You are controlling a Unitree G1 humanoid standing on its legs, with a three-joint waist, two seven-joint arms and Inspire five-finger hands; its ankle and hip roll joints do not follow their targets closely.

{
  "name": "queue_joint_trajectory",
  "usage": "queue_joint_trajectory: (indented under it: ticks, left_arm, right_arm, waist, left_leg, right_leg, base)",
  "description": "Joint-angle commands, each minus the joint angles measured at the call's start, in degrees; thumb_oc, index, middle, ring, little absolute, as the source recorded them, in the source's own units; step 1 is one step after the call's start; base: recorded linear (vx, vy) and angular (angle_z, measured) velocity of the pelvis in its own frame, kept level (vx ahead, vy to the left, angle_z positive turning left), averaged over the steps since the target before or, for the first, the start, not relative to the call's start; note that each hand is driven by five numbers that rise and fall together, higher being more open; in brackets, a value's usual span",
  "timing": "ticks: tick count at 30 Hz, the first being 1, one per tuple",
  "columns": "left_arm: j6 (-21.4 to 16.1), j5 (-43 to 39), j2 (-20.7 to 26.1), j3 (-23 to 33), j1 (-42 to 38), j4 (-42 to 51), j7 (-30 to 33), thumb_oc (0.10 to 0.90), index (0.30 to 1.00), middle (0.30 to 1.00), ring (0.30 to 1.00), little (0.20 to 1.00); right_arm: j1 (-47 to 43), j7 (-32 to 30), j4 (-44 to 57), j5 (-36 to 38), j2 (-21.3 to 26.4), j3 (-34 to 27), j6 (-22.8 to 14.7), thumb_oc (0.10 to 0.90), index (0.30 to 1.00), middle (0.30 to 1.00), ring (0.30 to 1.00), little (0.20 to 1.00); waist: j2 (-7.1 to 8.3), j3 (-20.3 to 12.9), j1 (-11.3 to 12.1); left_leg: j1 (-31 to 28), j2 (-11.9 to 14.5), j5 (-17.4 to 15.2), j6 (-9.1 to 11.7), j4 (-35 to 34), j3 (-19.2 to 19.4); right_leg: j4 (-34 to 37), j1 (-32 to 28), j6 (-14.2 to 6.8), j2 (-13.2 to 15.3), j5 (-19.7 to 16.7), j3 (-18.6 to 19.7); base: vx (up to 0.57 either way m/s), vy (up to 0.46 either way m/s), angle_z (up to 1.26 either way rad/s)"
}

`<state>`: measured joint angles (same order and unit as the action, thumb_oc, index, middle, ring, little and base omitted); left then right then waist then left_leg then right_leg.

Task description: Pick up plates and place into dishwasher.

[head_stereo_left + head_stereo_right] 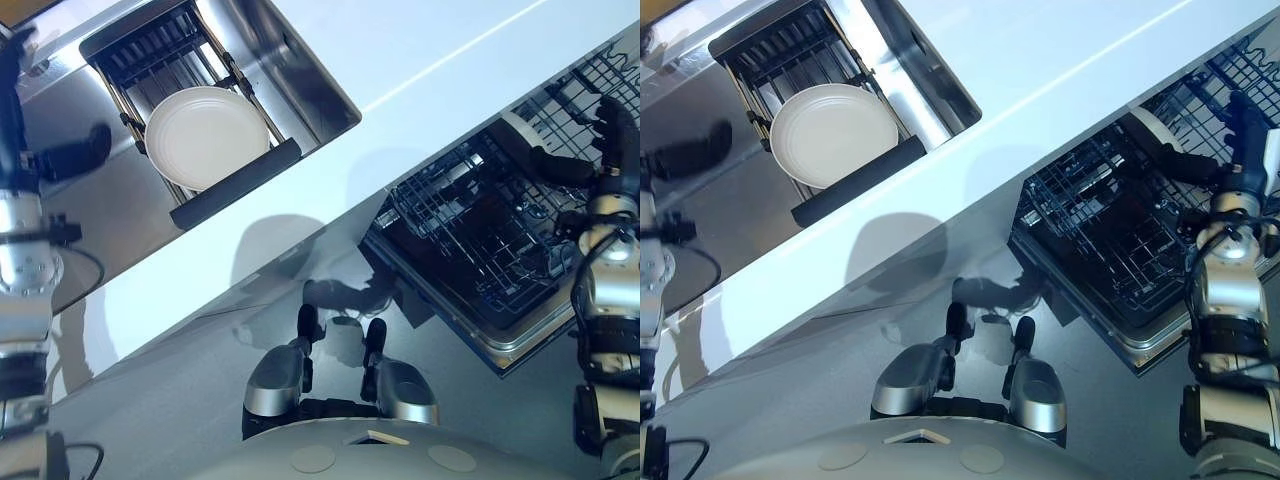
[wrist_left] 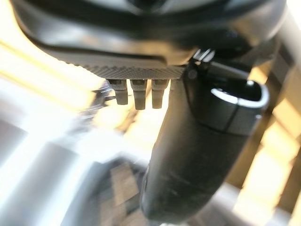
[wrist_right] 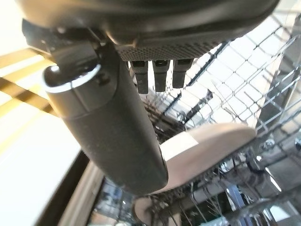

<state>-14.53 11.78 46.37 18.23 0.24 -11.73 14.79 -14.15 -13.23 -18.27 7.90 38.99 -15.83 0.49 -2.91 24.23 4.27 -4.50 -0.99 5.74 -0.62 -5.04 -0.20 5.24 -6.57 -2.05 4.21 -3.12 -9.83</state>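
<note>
White plate (image 3: 207, 146) beside right hand (image 3: 117, 132)

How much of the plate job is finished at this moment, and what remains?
Partly done, it seems. In hand: the right hand is at the dishwasher rack, its thumb on a white plate that stands among the wires. The fingers have let go. Left: one white plate lies in the drying rack over the sink. The left hand hangs open beside it.
</note>
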Motion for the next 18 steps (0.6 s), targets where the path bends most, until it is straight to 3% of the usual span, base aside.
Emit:
queue_joint_trajectory:
  ticks: [1,4,8,11,14,18]
  left_arm:
    - [0.81,0.84,4.14,1.87,2.7,-3.36,-4.3,0.8,0.9,0.9,0.9,0.9]
    - [3.32,-0.05,4.12,1.52,2.67,-3.37,-10.96,0.8,0.9,0.9,0.9,0.9]
    - [3.4,-0.72,4.08,-0.02,0.74,-4.86,-13.11,0.8,0.9,0.9,0.9,0.9]
    - [3.01,-1.72,4.9,-0.81,-1.44,-5.66,-12.28,0.8,0.9,0.9,0.9,0.9]
    - [3.14,-2.67,6.41,-1.38,-3.47,-6.42,-9.66,0.8,0.9,0.9,0.9,0.9]
    - [6.21,-3.49,8.33,-1.59,-6.32,-7.45,-1.87,0.8,0.9,0.9,0.9,0.9]
  right_arm:
    - [4.08,0.46,6.08,0.89,3.0,-0.81,-8.72,0.8,0.9,0.9,0.9,0.9]
    - [5.33,5.63,10.75,3.14,0.99,-0.39,-11.08,0.8,0.9,0.9,0.9,0.9]
    - [6.43,16.24,14.66,6.28,-2.12,2.75,-13.22,0.8,0.9,0.9,0.9,0.9]
    - [7.56,25.82,15.29,6.76,-3.5,6.09,-13.63,0.8,0.9,0.9,0.9,0.9]
    - [8.03,30.45,14.85,5.88,-2.98,8.54,-13.66,0.8,0.9,0.9,0.9,0.9]
    - [8.66,33.99,14.33,5.92,-2.7,11.56,-12.01,0.8,0.9,0.9,0.9,0.9]
  waist:
    - [-0.27,-16.74,-0.85]
    - [-0.14,-17.0,-1.12]
    - [-0.18,-17.21,-1.92]
    - [-0.17,-17.29,-2.8]
    - [-0.18,-17.27,-3.43]
    - [-0.31,-17.06,-4.18]
  left_leg:
    - [-2.33,-1.06,-9.71,-0.27,1.68,1.15]
    - [-2.56,-1.26,-10.24,-0.65,2.35,1.74]
    - [-2.59,-1.64,-11.02,-1.32,3.17,2.48]
    - [-2.41,-2.01,-11.44,-1.88,3.61,3.28]
    - [-2.2,-2.19,-11.5,-2.26,3.5,3.98]
    - [-2.0,-2.44,-11.14,-2.67,2.72,4.6]
  right_leg:
    - [-6.59,1.96,-2.87,-0.2,9.02,-1.22]
    - [-6.94,1.93,-3.41,0.36,8.96,-1.48]
    - [-7.69,2.62,-3.91,0.89,8.88,-0.9]
    - [-8.13,3.45,-4.36,1.33,8.54,-0.08]
    - [-8.53,4.41,-4.79,1.62,8.16,0.69]
    - [-9.42,5.95,-5.43,1.96,7.67,1.64]
  base:
    - [0.01,0.087,0.01]
    - [0.03,0.095,-0.04]
    - [0.04,0.111,-0.19]
    - [0.04,0.122,-0.12]
    - [0.03,0.117,-0.21]
    - [0.02,0.094,-0.18]
